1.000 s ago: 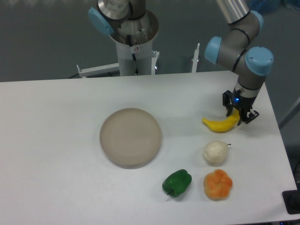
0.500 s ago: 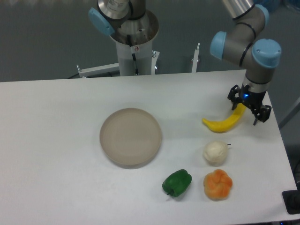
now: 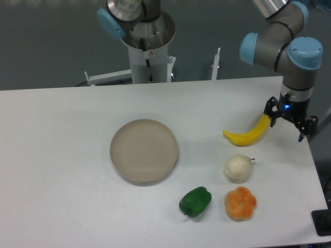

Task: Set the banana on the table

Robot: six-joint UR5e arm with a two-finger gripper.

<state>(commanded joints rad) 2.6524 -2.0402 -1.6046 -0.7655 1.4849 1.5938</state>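
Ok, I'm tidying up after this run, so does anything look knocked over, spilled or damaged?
Nothing stands out. The curved yellow toy banana lies flat on the white table, clear of the open gripper, and the other items sit intact.

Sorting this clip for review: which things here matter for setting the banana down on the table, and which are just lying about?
Part of the job:
- curved bright-yellow toy banana, lying on the tabletop
- flat white tabletop
- two-finger hand, open, beside the banana's right end

Lying about:
- round beige plate
- green toy pepper
- ribbed orange fruit
- round white ball-like item
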